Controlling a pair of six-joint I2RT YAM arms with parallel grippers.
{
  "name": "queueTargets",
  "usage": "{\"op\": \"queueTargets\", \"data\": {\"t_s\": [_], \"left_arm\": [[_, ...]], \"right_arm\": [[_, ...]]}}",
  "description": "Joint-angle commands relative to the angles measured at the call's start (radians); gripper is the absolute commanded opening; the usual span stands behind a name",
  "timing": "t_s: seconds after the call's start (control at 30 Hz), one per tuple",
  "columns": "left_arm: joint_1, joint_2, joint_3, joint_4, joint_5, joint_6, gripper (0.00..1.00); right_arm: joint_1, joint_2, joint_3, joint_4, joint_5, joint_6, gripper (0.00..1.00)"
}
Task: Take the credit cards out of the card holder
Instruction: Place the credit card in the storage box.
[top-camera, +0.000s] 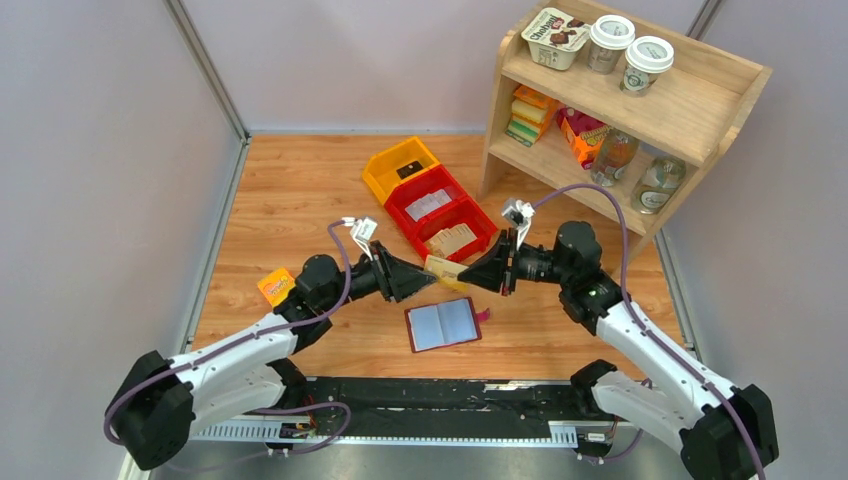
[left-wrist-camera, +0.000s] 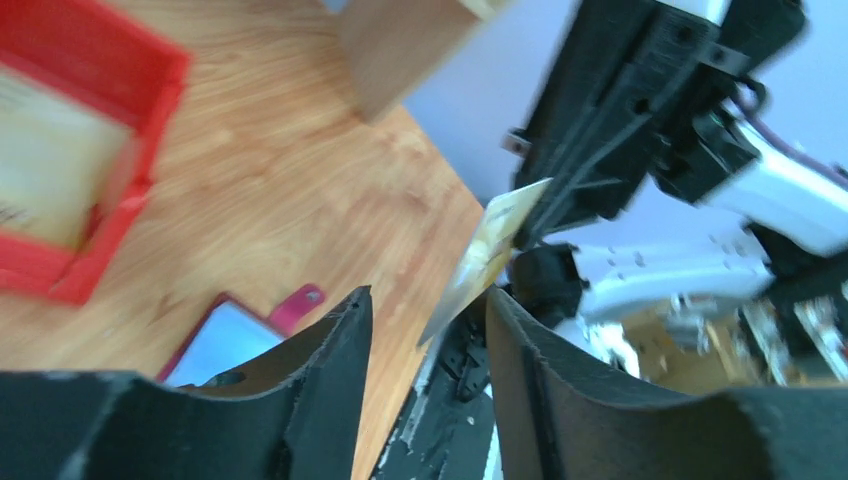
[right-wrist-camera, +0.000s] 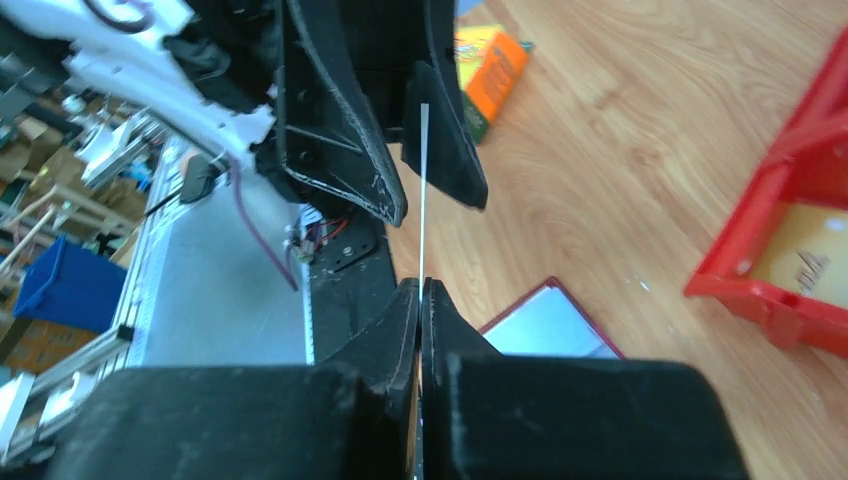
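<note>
One tan credit card (top-camera: 446, 269) hangs in the air between both arms, above the table. My right gripper (right-wrist-camera: 421, 286) is shut on its near edge, and the card (right-wrist-camera: 423, 190) shows edge-on as a thin line. My left gripper (left-wrist-camera: 428, 296) stands open, its fingers either side of the card's (left-wrist-camera: 488, 257) other end with gaps showing. The card holder (top-camera: 443, 323) lies open on the table below, pale blue pockets up, also in the left wrist view (left-wrist-camera: 222, 338) and the right wrist view (right-wrist-camera: 552, 322). Another tan card (top-camera: 455, 240) lies in the red bin.
Red bins (top-camera: 470, 215) and a yellow bin (top-camera: 385, 172) sit behind the grippers, one red bin holding a white card (top-camera: 428, 204). A wooden shelf (top-camera: 700, 120) with food items stands at back right. A small orange box (top-camera: 276, 286) lies at the left.
</note>
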Motion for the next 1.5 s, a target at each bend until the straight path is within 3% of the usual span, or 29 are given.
{"op": "queueTargets", "data": {"t_s": [0.0, 0.2, 0.3, 0.5, 0.67, 0.77, 0.9, 1.23, 1.33, 1.47], "left_arm": [[0.045, -0.125, 0.006, -0.368, -0.187, 0.036, 0.59], [0.045, -0.303, 0.157, -1.024, -0.691, 0.109, 0.71], [0.045, -0.34, 0.231, -1.244, -0.81, 0.162, 0.72], [0.047, -0.295, 0.427, -1.516, -0.911, 0.289, 0.76], [0.142, -0.242, 0.533, -1.562, -0.812, 0.436, 0.82], [0.31, -0.237, 0.52, -1.521, -0.637, 0.501, 0.82], [0.456, -0.251, 0.44, -1.431, -0.534, 0.542, 0.83], [0.478, -0.359, 0.405, -1.42, -0.672, 0.588, 0.83], [0.476, -0.38, 0.4, -1.42, -0.69, 0.587, 0.83], [0.476, -0.375, 0.401, -1.421, -0.686, 0.591, 0.83]], "right_arm": [[-0.001, 0.047, 0.082, -0.092, 0.2, -0.003, 0.0], [0.003, 0.175, 0.177, -0.267, 0.498, 0.098, 0.0], [0.015, 0.267, 0.239, -0.343, 0.654, 0.178, 0.0], [0.026, 0.461, 0.387, -0.454, 0.776, 0.275, 0.0], [0.028, 0.608, 0.504, -0.488, 0.796, 0.299, 0.0], [0.037, 0.692, 0.564, -0.512, 0.787, 0.316, 0.0], [0.057, 0.78, 0.605, -0.502, 0.787, 0.365, 0.0], [0.091, 0.904, 0.676, -0.521, 0.796, 0.408, 0.03], [0.101, 0.904, 0.693, -0.566, 0.816, 0.394, 0.12], [0.121, 0.869, 0.702, -0.614, 0.845, 0.351, 0.37]]}}
